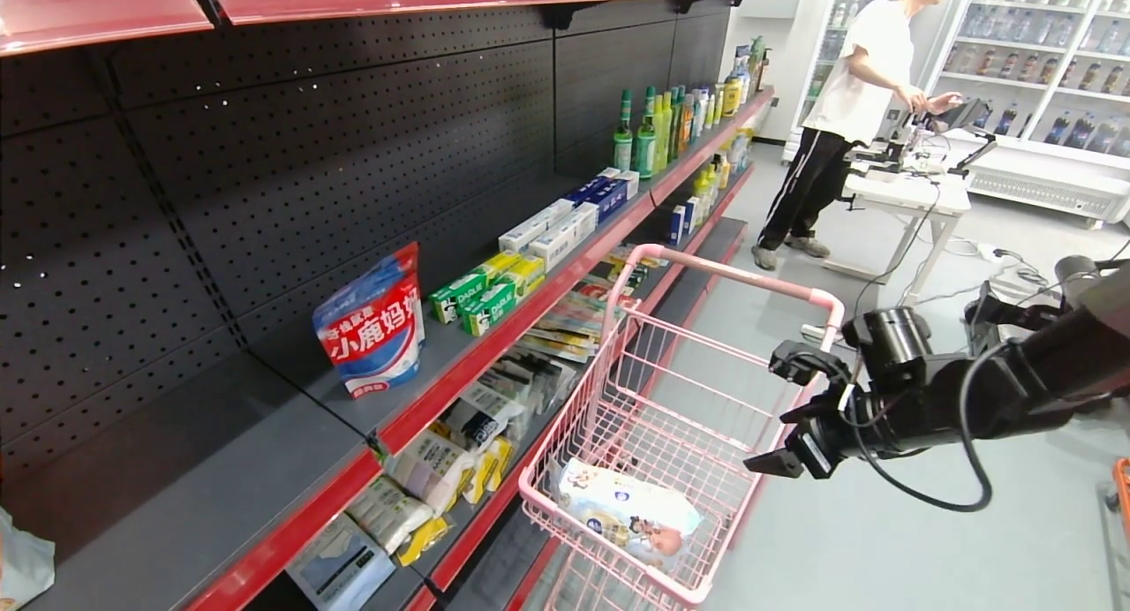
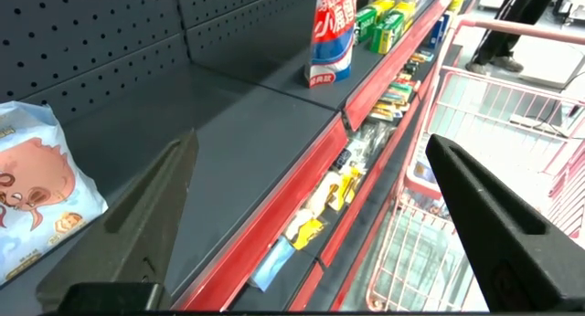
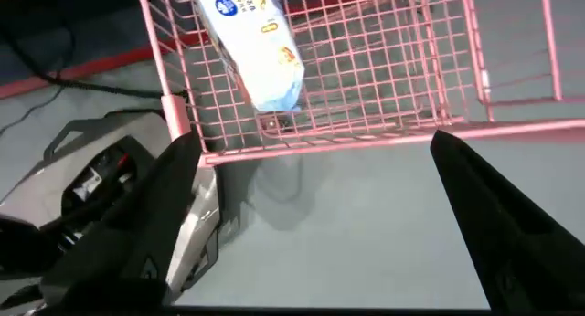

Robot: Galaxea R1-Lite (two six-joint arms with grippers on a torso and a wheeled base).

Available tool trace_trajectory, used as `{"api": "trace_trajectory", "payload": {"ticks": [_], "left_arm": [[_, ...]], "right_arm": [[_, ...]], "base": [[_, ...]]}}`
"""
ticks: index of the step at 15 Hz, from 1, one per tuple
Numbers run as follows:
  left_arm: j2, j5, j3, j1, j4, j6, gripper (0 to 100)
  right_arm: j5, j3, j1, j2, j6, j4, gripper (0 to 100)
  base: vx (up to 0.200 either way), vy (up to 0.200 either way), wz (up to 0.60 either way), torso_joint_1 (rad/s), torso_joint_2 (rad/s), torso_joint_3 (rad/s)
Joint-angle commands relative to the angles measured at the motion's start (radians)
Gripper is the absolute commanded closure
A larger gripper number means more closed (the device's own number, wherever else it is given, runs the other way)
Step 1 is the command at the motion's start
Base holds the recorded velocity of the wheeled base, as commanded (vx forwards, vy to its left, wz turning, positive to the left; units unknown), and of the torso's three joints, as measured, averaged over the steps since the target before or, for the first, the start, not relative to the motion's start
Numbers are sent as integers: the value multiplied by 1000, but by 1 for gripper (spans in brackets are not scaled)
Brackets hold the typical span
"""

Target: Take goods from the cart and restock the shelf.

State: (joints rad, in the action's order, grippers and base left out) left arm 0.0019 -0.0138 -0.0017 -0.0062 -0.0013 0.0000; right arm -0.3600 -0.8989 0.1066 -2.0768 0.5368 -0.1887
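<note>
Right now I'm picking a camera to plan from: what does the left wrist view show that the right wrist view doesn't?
Left wrist view: the open left gripper, the shelf board, a cartoon-print pack on it, a red-and-blue pouch standing beyond, green boxes. Right wrist view: the open right gripper, the white pack plainly in the pink cart. Both: the cart.

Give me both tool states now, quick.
Left tool: open, empty.
Right tool: open, empty.

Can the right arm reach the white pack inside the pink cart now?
Probably yes: the right gripper hangs open beside the cart, whose top is open, and nothing covers the white pack.
</note>
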Motion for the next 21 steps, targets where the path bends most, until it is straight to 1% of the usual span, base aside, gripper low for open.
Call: {"api": "trace_trajectory", "payload": {"ticks": [1,6,9,16,21], "left_arm": [[1,0,0,0,0,0,0],[0,0,0,0,0,0,0],[1,0,0,0,0,0,0],[0,0,0,0,0,0,0],[0,0,0,0,0,0,0]], "right_arm": [[0,-80,50,-166,22,2,0],[4,-170,114,-278,38,0,0],[3,-219,133,-313,40,0,0],[1,-198,168,-324,80,0,0],[0,-210,165,-342,81,-1,0]], "base": [[0,0,0,0,0,0],[0,0,0,-34,75,42],[0,0,0,-90,186,98],[0,0,0,-110,244,133],[0,0,0,-148,336,186]]}}
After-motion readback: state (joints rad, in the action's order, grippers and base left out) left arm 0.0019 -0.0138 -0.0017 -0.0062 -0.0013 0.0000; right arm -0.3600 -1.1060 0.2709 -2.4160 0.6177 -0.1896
